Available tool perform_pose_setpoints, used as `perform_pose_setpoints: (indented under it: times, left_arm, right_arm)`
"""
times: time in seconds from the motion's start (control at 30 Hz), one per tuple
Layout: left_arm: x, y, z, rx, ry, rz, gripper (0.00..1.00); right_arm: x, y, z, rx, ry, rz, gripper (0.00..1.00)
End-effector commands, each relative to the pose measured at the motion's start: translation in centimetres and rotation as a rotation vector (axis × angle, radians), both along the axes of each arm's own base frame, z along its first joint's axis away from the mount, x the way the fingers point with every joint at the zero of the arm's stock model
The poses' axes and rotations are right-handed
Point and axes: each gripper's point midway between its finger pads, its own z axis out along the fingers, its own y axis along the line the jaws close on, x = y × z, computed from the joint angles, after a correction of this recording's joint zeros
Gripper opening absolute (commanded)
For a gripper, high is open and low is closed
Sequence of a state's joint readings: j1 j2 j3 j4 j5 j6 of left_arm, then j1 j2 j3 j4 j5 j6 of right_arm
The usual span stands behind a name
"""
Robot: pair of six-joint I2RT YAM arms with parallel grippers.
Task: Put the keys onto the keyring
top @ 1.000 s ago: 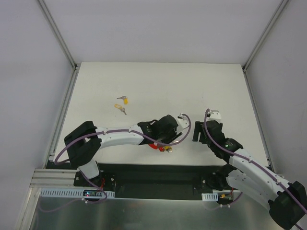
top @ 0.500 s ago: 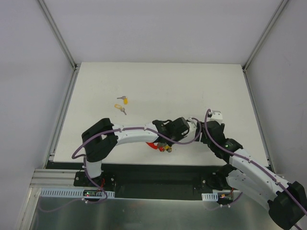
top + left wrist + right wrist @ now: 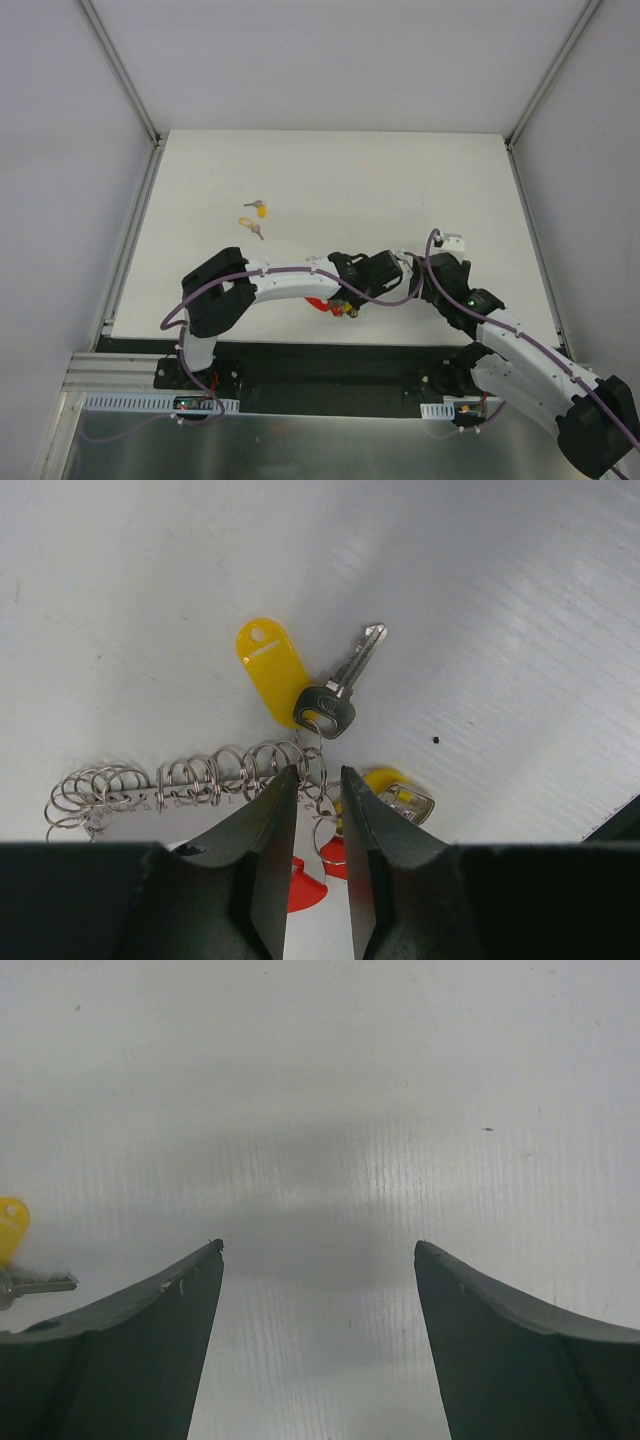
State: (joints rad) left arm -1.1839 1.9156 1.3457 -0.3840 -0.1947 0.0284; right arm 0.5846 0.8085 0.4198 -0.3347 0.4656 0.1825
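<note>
In the left wrist view my left gripper (image 3: pixel 318 772) hangs over the keyring, a red clip (image 3: pixel 305 892) joined to a chain of silver rings (image 3: pixel 180 780). Its jaws stand only a narrow gap apart, and one ring (image 3: pixel 322 830) lies loose in that gap. Just past the fingertips lies a dark-headed key (image 3: pixel 332 705) with a yellow tag (image 3: pixel 272 665). A second yellow piece with a metal clip (image 3: pixel 398 792) sits at the right fingertip. Two more keys (image 3: pixel 262 208) (image 3: pixel 251 226) lie far off on the table. My right gripper (image 3: pixel 318 1248) stands open over bare table with nothing in it.
The red clip (image 3: pixel 318 305) lies near the table's front edge (image 3: pixel 330 343), under the left wrist (image 3: pixel 372 272). The right gripper (image 3: pixel 425 275) sits close beside that wrist. A yellow key tag (image 3: pixel 8 1228) shows at the left edge of the right wrist view.
The left arm has lowered its gripper, and its jaws have narrowed. The right arm has barely moved.
</note>
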Motion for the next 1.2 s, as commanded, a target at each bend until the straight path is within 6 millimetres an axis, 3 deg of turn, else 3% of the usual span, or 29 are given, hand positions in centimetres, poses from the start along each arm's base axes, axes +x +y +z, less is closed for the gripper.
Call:
perform_pose_setpoints:
  times: [0.0, 0.97, 1.17]
  left_arm:
    - [-0.5, -0.5, -0.5, 0.042, -0.01, -0.02, 0.23]
    - [0.0, 0.5, -2.5, 0.155, -0.033, -0.023, 0.21]
    - [0.3, 0.7, -2.8, 0.17, -0.044, -0.017, 0.17]
  right_arm:
    - [0.6, 1.2, 0.7, 0.044, -0.028, 0.026, 0.81]
    - [0.8, 1.8, 0.1, 0.052, -0.005, 0.06, 0.8]
    - [0.7, 1.8, 0.1, 0.055, -0.008, 0.059, 0.8]
